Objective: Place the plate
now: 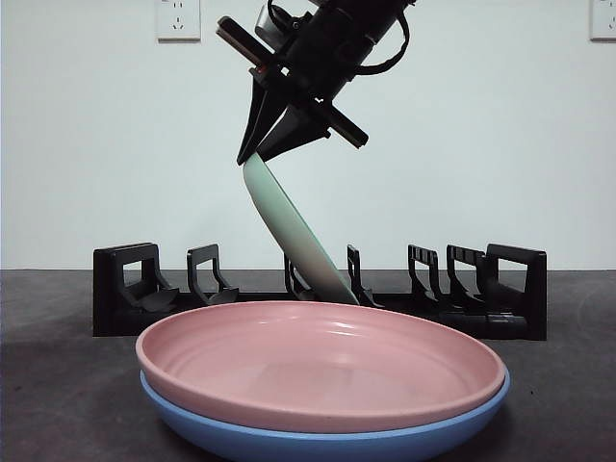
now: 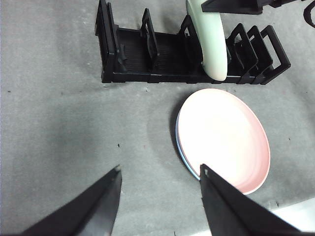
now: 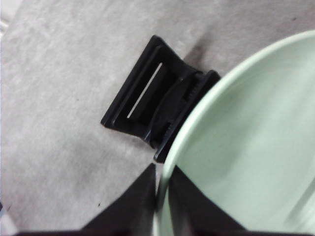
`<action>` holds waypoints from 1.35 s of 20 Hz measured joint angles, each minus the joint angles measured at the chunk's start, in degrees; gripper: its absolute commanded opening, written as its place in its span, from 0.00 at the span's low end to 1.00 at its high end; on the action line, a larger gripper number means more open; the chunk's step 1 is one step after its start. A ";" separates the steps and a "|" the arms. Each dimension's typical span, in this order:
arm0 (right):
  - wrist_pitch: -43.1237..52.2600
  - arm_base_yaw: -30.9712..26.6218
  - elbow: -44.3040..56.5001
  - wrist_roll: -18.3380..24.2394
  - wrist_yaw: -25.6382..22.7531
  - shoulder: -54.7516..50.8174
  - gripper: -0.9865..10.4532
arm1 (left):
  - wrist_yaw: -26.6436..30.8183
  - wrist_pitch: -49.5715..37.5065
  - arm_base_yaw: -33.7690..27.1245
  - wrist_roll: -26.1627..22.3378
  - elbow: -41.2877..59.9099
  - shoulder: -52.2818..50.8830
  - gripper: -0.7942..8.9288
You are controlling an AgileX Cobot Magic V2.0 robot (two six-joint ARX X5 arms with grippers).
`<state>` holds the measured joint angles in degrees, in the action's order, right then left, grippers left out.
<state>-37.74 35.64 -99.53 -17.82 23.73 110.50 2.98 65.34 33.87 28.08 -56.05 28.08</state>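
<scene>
A pale green plate (image 1: 291,231) leans tilted in the black rack (image 1: 125,289), its lower edge down in a middle slot and its top rim held high. My right gripper (image 1: 258,152) is shut on that top rim; in the right wrist view the jaws pinch the green plate's (image 3: 246,147) edge at the right gripper (image 3: 161,189), with the rack's end (image 3: 147,103) below. The green plate (image 2: 209,42) also shows in the left wrist view, standing in the rack (image 2: 133,64). My left gripper (image 2: 160,177) hangs open above the bare table, away from the rack.
A pink plate (image 1: 318,361) sits stacked on a blue plate (image 1: 327,438) in front of the rack, close to the camera; both show as the pink plate (image 2: 224,137) in the left wrist view. Rack slots stand vacant on both sides of the green plate.
</scene>
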 measured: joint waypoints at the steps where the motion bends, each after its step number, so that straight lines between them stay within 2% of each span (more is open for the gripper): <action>1: -0.17 -0.02 0.00 0.00 0.48 0.00 0.10 | 0.02 0.00 0.00 0.00 0.00 0.00 0.34; 5: -2.05 -0.11 -1.38 0.00 2.56 0.00 0.10 | 0.04 0.00 0.00 0.00 0.00 0.00 0.34; 10: -10.75 0.48 -10.67 0.70 4.57 -1.42 0.10 | 0.07 0.00 0.00 0.00 0.00 0.00 0.34; 15: -22.99 2.95 -18.78 5.49 4.52 -6.34 0.10 | 0.07 0.00 0.00 0.00 0.00 0.00 0.34; 19: -30.23 8.46 -18.62 9.40 -3.48 -12.50 0.10 | 0.07 0.00 0.00 0.00 0.00 0.00 0.34; 23: -27.15 15.37 -9.51 10.67 -7.06 -22.75 0.10 | 0.07 0.00 0.00 0.00 0.00 0.00 0.34; 27: -17.88 19.91 8.00 9.73 -8.79 -35.50 0.10 | 0.07 0.00 0.00 0.00 0.00 0.00 0.34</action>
<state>-55.62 55.55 -91.53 -8.10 14.94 75.00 3.05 65.34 33.87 28.08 -56.05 28.08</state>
